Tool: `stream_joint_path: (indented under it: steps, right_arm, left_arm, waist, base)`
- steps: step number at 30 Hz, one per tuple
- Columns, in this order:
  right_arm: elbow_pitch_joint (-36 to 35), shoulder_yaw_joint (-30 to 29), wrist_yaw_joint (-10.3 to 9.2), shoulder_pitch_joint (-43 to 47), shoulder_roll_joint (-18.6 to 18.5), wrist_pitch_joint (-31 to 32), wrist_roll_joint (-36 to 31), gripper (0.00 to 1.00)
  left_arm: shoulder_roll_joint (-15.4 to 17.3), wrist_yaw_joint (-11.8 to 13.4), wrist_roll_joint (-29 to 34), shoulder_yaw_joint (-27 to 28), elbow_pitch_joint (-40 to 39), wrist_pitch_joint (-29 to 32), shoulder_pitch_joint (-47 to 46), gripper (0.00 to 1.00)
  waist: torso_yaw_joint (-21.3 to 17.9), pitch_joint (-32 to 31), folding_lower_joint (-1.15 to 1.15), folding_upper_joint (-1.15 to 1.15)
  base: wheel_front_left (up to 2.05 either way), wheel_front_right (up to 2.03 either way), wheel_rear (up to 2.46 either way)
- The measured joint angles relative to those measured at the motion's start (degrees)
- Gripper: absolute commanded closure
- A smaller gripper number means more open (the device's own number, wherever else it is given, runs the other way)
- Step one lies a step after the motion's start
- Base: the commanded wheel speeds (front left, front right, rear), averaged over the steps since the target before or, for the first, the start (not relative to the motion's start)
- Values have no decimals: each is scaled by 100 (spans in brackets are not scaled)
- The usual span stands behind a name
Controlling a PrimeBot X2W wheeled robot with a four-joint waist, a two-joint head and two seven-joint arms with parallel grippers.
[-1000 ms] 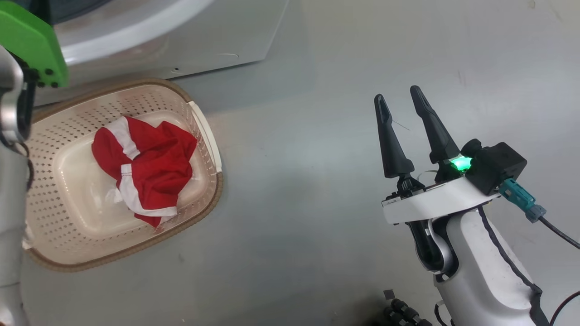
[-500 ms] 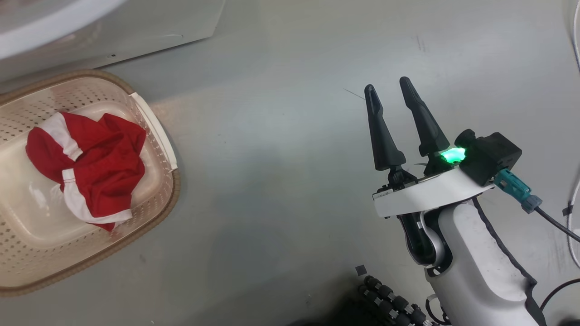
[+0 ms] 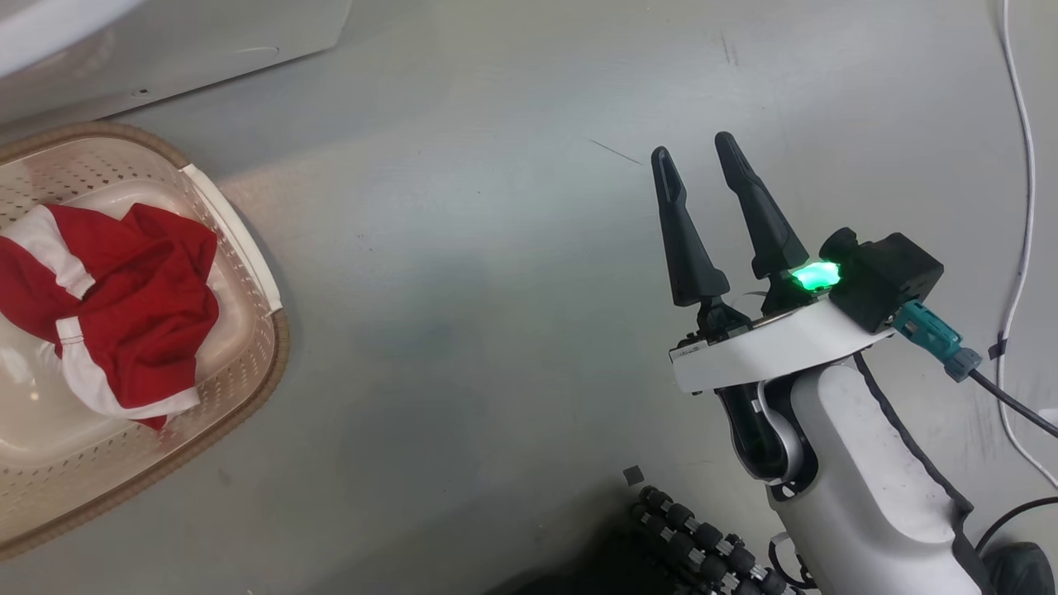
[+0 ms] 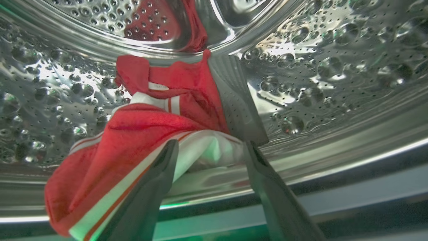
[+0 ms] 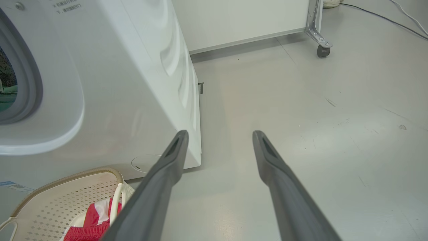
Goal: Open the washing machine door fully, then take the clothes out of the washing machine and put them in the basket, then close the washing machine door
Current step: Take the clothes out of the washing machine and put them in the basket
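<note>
Inside the steel drum [image 4: 334,67] lies a red garment [image 4: 133,140] with white stripes. My left gripper [image 4: 210,147] is open, its two fingers straddling the garment's white trim at the drum's lip. Another red and white garment [image 3: 124,289] lies in the cream basket [image 3: 277,347] on the floor below the white washing machine [image 3: 165,41]. My right gripper [image 3: 694,147] hangs open and empty over bare floor, well right of the basket. The right wrist view shows the right gripper [image 5: 219,134], the washing machine [image 5: 127,83], the basket [image 5: 67,175] and its garment [image 5: 90,227]. The door is out of view.
A white cable [image 3: 1025,165] runs along the floor at the far right. A black ribbed cable chain [image 3: 702,537] lies by my base. A white panel on a caster [image 5: 322,50] stands behind the machine. Grey floor stretches between the basket and my right arm.
The head camera has turned right, so the basket and machine slid left in the picture and the green part of my left arm left it. The right gripper stays open.
</note>
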Motion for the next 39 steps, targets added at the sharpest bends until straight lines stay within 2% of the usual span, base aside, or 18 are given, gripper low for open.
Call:
stream_joint_path:
  steps: [7, 14, 15, 16, 17, 18, 25, 39]
  right_arm:
    - [-2, 52, 0, -26, 1, 0, 43, 0]
    - [-2, 54, -1, -31, 1, 0, 53, 0]
    - [-3, 55, -1, -35, 1, 0, 53, 0]
    - [-3, 57, -1, -43, 1, 0, 53, 0]
    - [-4, 57, -1, -57, 1, 0, 53, 0]
    - [-7, 57, -1, -74, 1, 0, 53, 0]
    - [-12, 54, -1, -146, 1, 0, 52, 0]
    - [-10, 20, -1, -215, 1, 0, -43, 0]
  left_arm:
    - [360, -49, 136, -41, 180, 388, -171, 0]
    - [382, -43, 140, -38, 292, 680, -247, 0]
    - [382, -42, 140, -38, 300, 716, -270, 9]
    - [382, -42, 140, -40, 304, 727, -286, 50]
    - [382, -41, 140, -43, 309, 736, -294, 80]
    - [382, -34, 142, -45, 304, 738, -307, 100]
    - [371, -34, 220, -143, 201, 709, -397, 100]
    - [203, -43, 219, -164, -210, -41, -497, 100]
  waist:
    - [-41, 60, 0, 0]
    - [-58, 89, 0, 0]
    - [-57, 93, 0, 0]
    - [-57, 98, 0, 0]
    - [-56, 102, -1, 0]
    - [-54, 107, 0, 0]
    - [-40, 128, 0, 0]
    - [71, 89, -1, 0]
  base:
    - [0, 0, 0]
    - [0, 0, 0]
    - [0, 0, 0]
    - [0, 0, 0]
    - [0, 0, 0]
    - [0, 0, 0]
    - [0, 0, 0]
    - [0, 0, 0]
